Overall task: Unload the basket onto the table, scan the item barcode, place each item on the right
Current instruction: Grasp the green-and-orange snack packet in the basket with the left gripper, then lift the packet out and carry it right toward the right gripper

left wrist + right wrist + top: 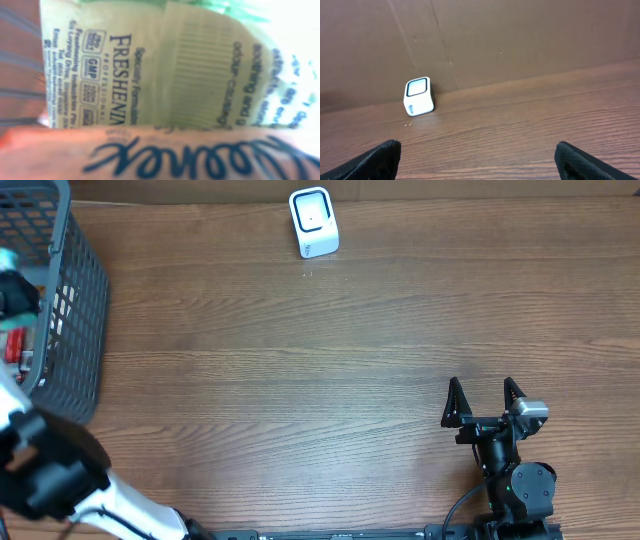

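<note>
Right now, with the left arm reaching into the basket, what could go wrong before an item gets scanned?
The green packet and the orange pack fill the left wrist view side by side, so the grab may have caught both or the wrong one. No clear barcode shows on either face in view, so the item may need turning at the scanner. The basket has tall mesh walls; a lifted item could snag there.

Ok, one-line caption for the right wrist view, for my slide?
Right gripper, jaws wide open and empty, facing a white barcode scanner standing on the wooden table by the brown wall.
</note>
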Controlling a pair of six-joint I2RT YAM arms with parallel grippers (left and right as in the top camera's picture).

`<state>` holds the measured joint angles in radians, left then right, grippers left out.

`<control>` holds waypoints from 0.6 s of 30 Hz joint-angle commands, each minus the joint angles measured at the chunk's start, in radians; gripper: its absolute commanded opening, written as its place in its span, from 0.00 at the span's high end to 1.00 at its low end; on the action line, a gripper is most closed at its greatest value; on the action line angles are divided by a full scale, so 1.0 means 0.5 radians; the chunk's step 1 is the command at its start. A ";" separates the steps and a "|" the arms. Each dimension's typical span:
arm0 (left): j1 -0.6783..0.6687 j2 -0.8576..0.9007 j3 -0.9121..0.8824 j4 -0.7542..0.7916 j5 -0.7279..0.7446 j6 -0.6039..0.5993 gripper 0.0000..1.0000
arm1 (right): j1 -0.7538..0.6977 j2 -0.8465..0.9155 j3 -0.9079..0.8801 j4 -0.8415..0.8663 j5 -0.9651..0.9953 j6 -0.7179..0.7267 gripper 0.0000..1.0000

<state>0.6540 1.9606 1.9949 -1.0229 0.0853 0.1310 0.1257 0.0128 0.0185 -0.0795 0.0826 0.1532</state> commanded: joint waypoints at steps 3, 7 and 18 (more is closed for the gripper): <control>-0.021 -0.503 0.144 0.047 0.065 -0.331 0.56 | -0.005 -0.020 -0.021 0.008 0.011 0.001 0.00; -0.072 -0.689 0.144 0.035 0.108 -0.420 0.57 | -0.005 -0.020 -0.021 0.008 0.011 0.001 0.00; -0.478 -1.037 0.144 -0.346 0.107 -0.503 0.60 | -0.005 -0.020 -0.021 0.008 0.011 0.001 0.00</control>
<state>0.4770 1.5021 2.0468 -1.1648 0.1200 -0.0944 0.1257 0.0128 0.0185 -0.0792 0.0822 0.1528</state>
